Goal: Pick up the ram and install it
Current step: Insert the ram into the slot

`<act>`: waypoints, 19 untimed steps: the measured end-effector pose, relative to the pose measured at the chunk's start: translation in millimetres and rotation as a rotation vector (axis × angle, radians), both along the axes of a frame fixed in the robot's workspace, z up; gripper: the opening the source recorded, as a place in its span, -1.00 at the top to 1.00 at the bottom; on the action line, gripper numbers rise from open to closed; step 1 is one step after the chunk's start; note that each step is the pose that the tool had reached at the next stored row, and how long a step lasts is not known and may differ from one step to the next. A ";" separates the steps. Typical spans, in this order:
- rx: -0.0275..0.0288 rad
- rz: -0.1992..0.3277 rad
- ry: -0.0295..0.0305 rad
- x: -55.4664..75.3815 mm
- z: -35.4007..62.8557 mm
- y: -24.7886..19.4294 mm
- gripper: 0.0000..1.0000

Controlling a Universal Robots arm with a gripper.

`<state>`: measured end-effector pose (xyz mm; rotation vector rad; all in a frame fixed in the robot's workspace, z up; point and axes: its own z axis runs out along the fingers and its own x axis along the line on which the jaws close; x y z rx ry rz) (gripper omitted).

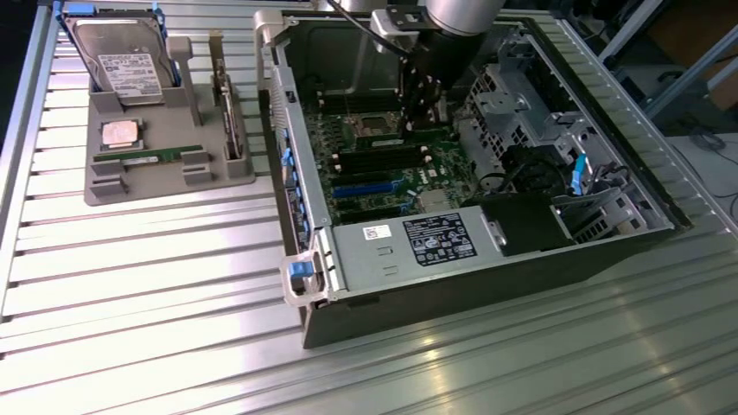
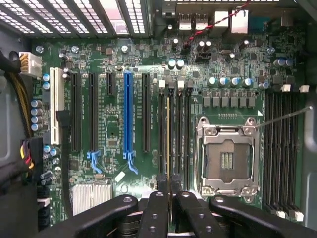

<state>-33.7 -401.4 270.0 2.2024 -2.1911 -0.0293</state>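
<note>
Ribbed aluminium table (image 1: 138, 285) carries the work, and reading across from the exterior view's left you first meet a grey parts holder (image 1: 116, 186), well apart from the gripper (image 1: 423, 108). In the holder stand a hard drive (image 1: 121, 56) and an upright expansion card (image 1: 231, 112), with a square processor chip (image 1: 120, 134) and a spare green stick (image 1: 150, 159) lying flat. Next comes the open computer case (image 1: 461, 294), and your gripper reaches down inside it, over the motherboard. In the wrist view the blue card slot (image 2: 128, 109) lies off to one side of the hand. Straight ahead of the fingers (image 2: 153, 213) runs the bank of four memory slots (image 2: 179, 139), and the empty processor socket (image 2: 227, 158) sits just to the right of them. The fingers are pressed together on a thin pale-gold edge that runs out from the seam between them. I take that edge to be the ram (image 2: 169, 148), held edge-on and lined up along the second slot, though the angle leaves some doubt. You appear to be at the install step, with pickup and carry done. You cannot tell whether the stick has entered the slot or hovers above it. Seating it calls for a straight, level press with the edge square to the slot, and a tilt risks jamming one end.
</note>
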 end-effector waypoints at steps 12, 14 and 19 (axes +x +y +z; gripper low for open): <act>-0.0263 -0.019 -0.0001 -3.1 -12.4 -1.3 0.76; -0.0294 -0.019 -0.0002 -3.1 -13.5 -1.4 0.76; -0.0350 -0.019 -0.0002 -5.5 -18.9 -1.4 0.76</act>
